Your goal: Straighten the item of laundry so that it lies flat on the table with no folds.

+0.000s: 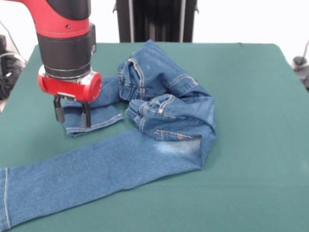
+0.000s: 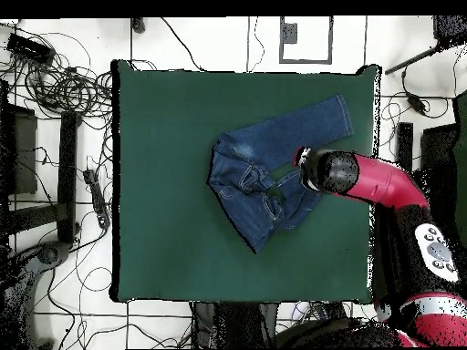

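The item of laundry [image 1: 169, 121] is a pair of blue denim jeans lying crumpled on the green table [image 1: 251, 96]. One leg runs out long and flat toward the near left corner. The other leg is folded back, and its hem lies at centre left. The waist and pockets are bunched in a heap in the middle. My gripper [image 1: 72, 115] hangs straight down over that folded leg's hem, open, with nothing between its fingers. I cannot tell whether the tips touch the cloth. In the overhead view the jeans [image 2: 255, 173] lie right of the table's [image 2: 164, 182] centre, and the arm hides the gripper's fingers.
The red and black arm [image 2: 365, 178] reaches in from the right edge of the overhead view. Cables and stands lie on the floor around the table. Bare green cloth stretches wide on the side of the jeans away from the arm.
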Controlling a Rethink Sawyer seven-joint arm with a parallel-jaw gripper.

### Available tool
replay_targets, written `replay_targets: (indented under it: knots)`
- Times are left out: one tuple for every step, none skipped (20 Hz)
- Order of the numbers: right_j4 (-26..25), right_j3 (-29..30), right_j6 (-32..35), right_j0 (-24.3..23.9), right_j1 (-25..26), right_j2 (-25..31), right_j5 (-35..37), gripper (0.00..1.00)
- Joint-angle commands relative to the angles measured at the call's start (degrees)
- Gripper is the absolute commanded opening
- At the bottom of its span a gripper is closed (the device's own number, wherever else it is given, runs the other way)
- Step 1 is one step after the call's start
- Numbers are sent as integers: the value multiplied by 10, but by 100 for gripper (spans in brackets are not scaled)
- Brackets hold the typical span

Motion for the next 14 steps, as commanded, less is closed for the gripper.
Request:
replay_targets:
  knots:
    - [-22, 115, 47, 10, 25, 8, -43, 100]
    - [-23, 119, 49, 10, 27, 6, -49, 100]
    - [-23, 123, 52, 11, 29, 4, -55, 100]
    - [-23, 126, 56, 13, 30, 2, -61, 100]
    - [-22, 130, 58, 14, 31, 0, -67, 100]
    - [-22, 133, 59, 15, 32, 0, -72, 100]
    - [-22, 136, 59, 15, 33, -1, -75, 100]
    - [-21, 138, 58, 15, 32, -2, -77, 100]
    - [-20, 140, 57, 15, 33, -1, -79, 100]
    - [-20, 141, 57, 16, 35, -2, -82, 100]
    - [-20, 140, 57, 16, 38, -3, -86, 100]
    - [-19, 139, 57, 17, 42, -3, -89, 100]
    - [-19, 136, 58, 18, 47, -4, -94, 100]
    - [-19, 133, 60, 18, 53, -5, -100, 100]
